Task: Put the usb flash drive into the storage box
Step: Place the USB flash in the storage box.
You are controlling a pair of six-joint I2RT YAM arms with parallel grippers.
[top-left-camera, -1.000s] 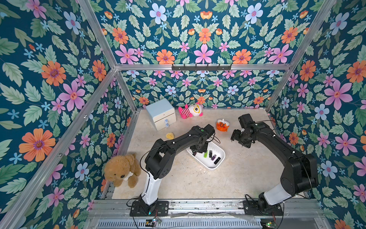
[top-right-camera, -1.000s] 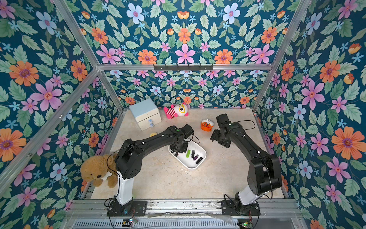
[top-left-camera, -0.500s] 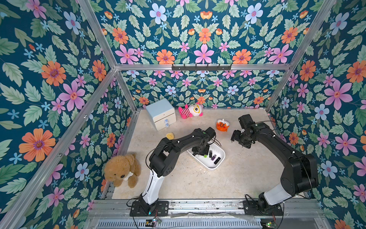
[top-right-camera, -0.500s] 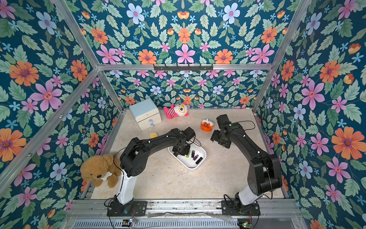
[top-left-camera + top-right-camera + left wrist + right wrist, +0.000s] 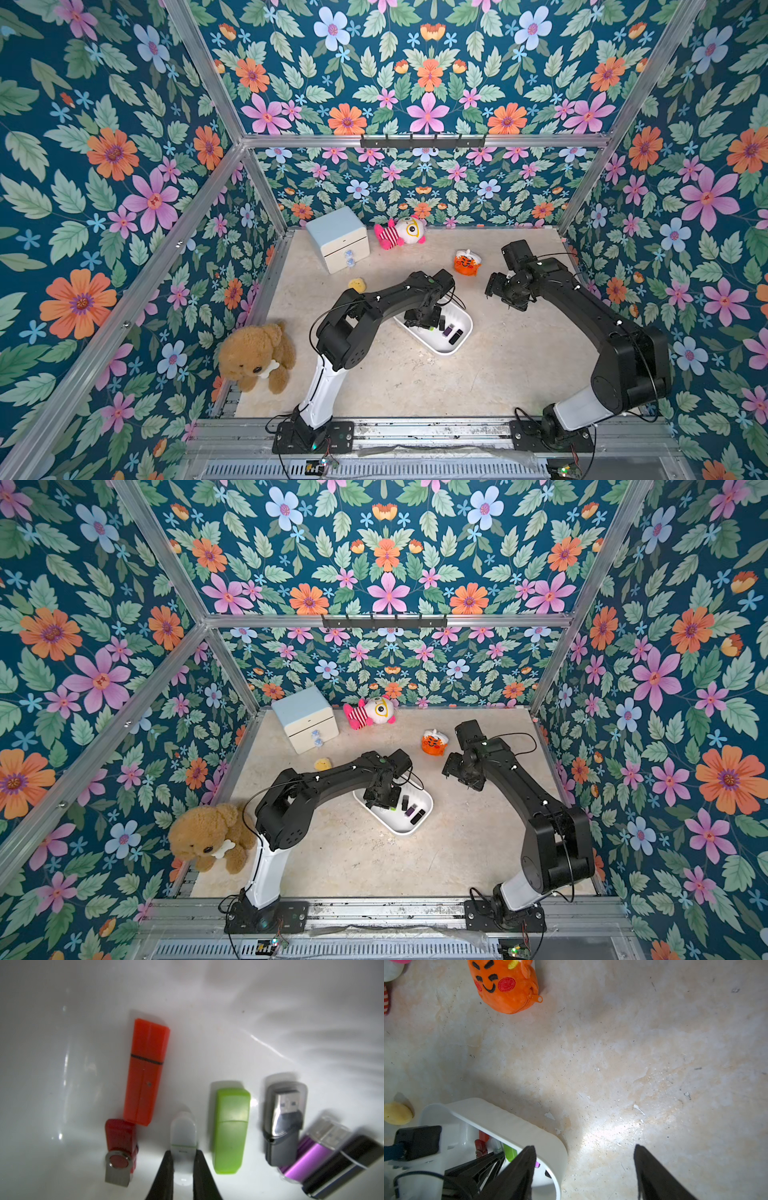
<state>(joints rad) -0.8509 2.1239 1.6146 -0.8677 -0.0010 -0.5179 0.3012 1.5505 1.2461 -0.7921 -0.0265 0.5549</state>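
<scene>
- The left gripper (image 5: 182,1154) is down inside the box (image 5: 454,351). Its jaws are closed on the tail end of the white drive (image 5: 184,1132), and the capped end points away from the wrist.
- The white drive sits low over the box floor, in a row with other drives. The swivel drive (image 5: 120,1147) and red drive (image 5: 145,1076) are on one side and the green drive (image 5: 230,1130) on the other. Whether it already touches the floor cannot be told.
- The step in hand looks like the release. The drive is well within the walls, so the task seems nearly done.
- If the drive is not yet resting on the floor, a slight lowering first would keep it from dropping and skidding into its neighbours.
- The jaws should part only a little. The gaps to the swivel drive and the green drive are narrow, and a wide opening would likely shove them.
- The gripper should then lift straight up with no sideways sweep. The fingers must clear the rim, because a light box could slide or tip if caught.
- The right gripper (image 5: 583,1147) is spread wide and empty. It hangs over bare table (image 5: 612,1053) just beside the box and is best kept there, out of the left arm's way.
</scene>
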